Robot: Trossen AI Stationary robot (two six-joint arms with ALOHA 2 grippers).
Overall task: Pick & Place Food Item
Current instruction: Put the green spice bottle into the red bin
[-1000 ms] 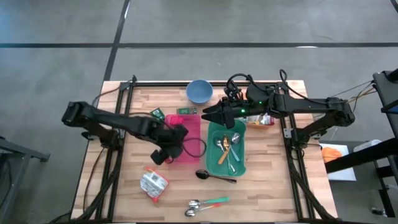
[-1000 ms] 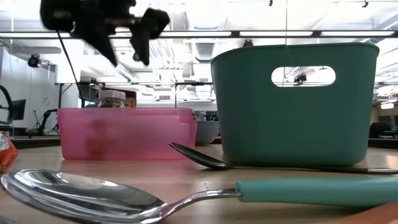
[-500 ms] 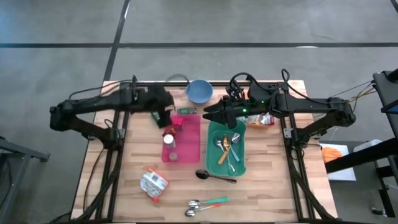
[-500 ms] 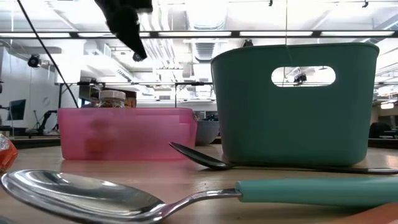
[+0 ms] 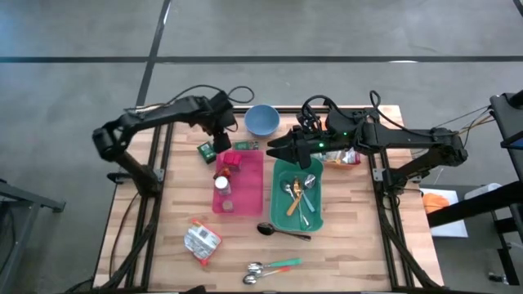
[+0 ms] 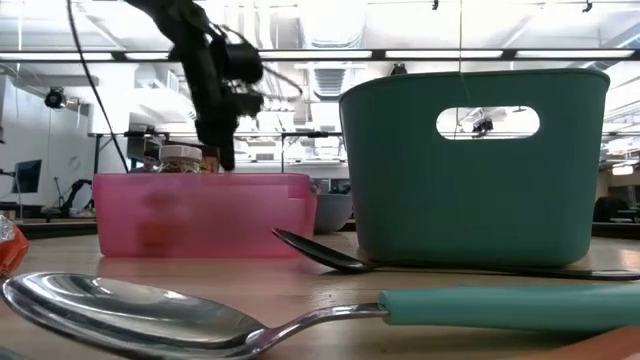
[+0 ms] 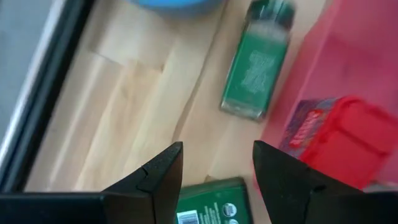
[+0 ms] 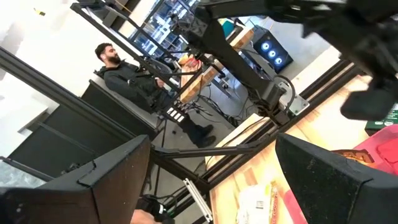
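Observation:
My left gripper (image 5: 221, 137) (image 7: 217, 152) hangs open over bare wood at the far left corner of the pink bin (image 5: 245, 196), pointing steeply down with nothing between its fingers. A green tin (image 7: 211, 200) lies just beside it, and a green spice bottle (image 7: 256, 68) lies flat on the table between the bin and the blue bowl (image 5: 262, 120). In the bin are a white-lidded jar (image 5: 222, 184) and a red box (image 7: 345, 134). A silver and orange snack packet (image 5: 202, 242) lies near the front left. My right gripper (image 5: 274, 151) waits open, level, above the teal bin (image 5: 282, 214).
The teal bin holds several utensils. A black spoon (image 5: 282, 231) lies in front of it, and two spoons with coloured handles (image 5: 270, 267) lie near the front edge. An orange packet (image 5: 343, 158) sits under the right arm. A person (image 8: 124, 74) sits beyond the table.
My left gripper has swung from above the pink bin's near left part toward the table's far edge, and now hangs by the bin's far left corner near the blue bowl. It has rolled about its own axis on the way. The things in the bin have stayed put.

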